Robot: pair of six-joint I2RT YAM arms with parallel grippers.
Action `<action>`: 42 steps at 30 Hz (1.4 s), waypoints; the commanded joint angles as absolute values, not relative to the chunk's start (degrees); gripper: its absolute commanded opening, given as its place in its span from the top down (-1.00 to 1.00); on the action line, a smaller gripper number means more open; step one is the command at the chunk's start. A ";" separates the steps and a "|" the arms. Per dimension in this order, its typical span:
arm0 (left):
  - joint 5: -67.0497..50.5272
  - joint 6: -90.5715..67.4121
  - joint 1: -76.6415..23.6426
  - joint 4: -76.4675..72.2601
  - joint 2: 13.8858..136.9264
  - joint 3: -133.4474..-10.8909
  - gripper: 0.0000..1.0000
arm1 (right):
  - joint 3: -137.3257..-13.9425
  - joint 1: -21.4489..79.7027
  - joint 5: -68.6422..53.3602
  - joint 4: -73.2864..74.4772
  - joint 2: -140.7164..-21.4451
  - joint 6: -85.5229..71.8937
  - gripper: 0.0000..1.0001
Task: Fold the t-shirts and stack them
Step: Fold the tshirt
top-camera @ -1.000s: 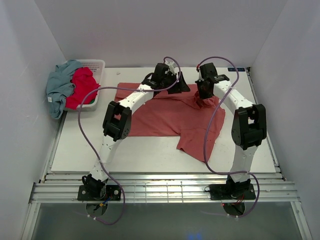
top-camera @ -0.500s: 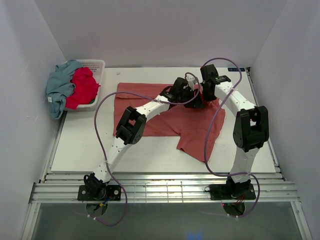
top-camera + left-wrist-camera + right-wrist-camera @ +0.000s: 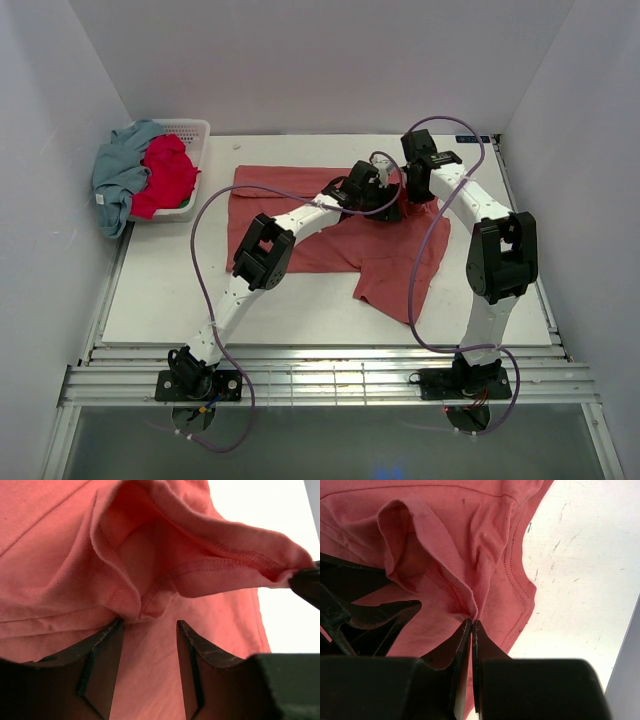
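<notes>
Left hand [image 3: 149, 623] has swung right to the sleeve, fingers half apart, gripping nothing, fold at their tips | right hand [image 3: 471, 622] pinched tight on raised sleeve | salmon shirt [image 3: 340, 245] spread mid-desk [image 3: 300, 312], creased | far left: crimson shirt [image 3: 165, 172], grey-blue shirt [image 3: 118, 170] heaped on basket [image 3: 196, 128]

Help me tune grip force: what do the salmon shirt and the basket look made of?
The salmon shirt: soft matte knit, likely cotton; it drapes, creases, and shows stitched hems. The basket: white, probably plastic; rigid lattice walls.
</notes>
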State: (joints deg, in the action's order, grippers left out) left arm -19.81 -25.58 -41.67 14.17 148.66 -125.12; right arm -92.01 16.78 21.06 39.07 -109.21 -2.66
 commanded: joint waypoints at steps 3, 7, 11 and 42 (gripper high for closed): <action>-15.21 -22.68 -42.28 14.50 145.28 -125.33 -0.15 | -91.49 16.26 21.80 39.11 -106.43 -3.16 0.85; -14.59 -22.76 -42.19 14.15 146.07 -126.65 -0.20 | -91.76 16.08 21.53 39.11 -106.52 -2.99 0.85; -12.57 -22.50 -42.28 13.45 146.25 -126.83 -0.22 | -91.76 16.00 20.83 39.02 -106.96 -2.99 0.85; -6.33 -20.65 -42.28 12.57 129.65 -106.27 0.69 | -84.12 15.56 25.57 41.13 -103.54 -4.57 0.85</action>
State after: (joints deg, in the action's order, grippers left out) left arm -6.68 -21.34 -42.17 12.99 137.19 -108.16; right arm -84.62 15.77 22.72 39.75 -107.13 -3.33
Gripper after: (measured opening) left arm 0.162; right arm 0.081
